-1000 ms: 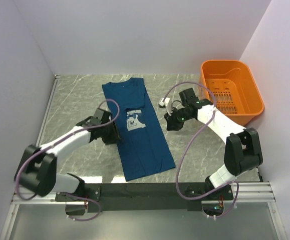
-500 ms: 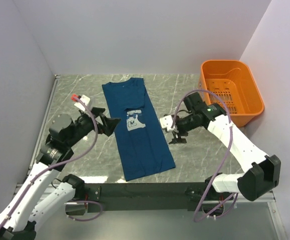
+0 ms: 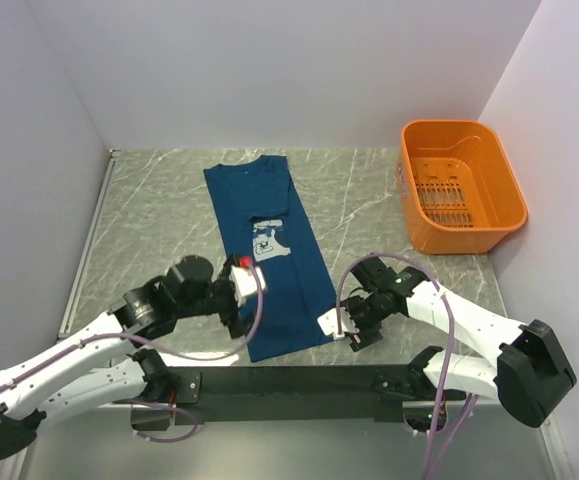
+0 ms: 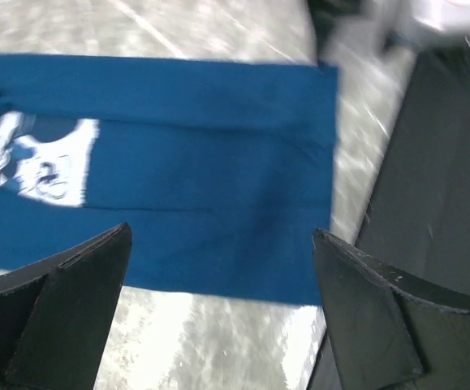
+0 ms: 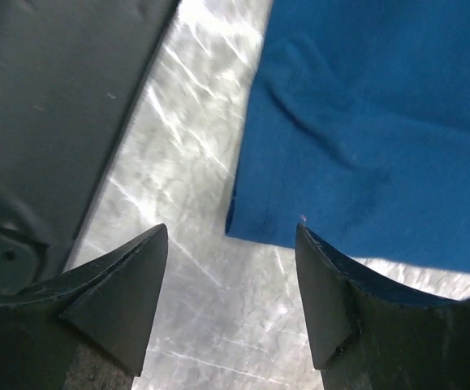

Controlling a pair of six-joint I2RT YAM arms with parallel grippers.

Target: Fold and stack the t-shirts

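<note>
Hovering both claws over the folded t-shirt [image 3: 281,270], nothing grasped.
Left gripper [image 4: 218,236] spread wide above bottom hem; right gripper [image 5: 231,227] released at hem corner, over table [image 3: 159,200].

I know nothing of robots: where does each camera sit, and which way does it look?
Top external: fixed high behind the arms, looking down on the grey marbled table, dark teal-blue cotton t-shirt and orange plastic basket; left arm and right arm show.
Left wrist: on the left arm, looking down at the t-shirt's near end; black left fingers spread below.
Right wrist: on the right arm, looking down at the t-shirt's near right corner; black right fingers apart.
Shared: both wrist views catch t-shirt and black base rail.
</note>
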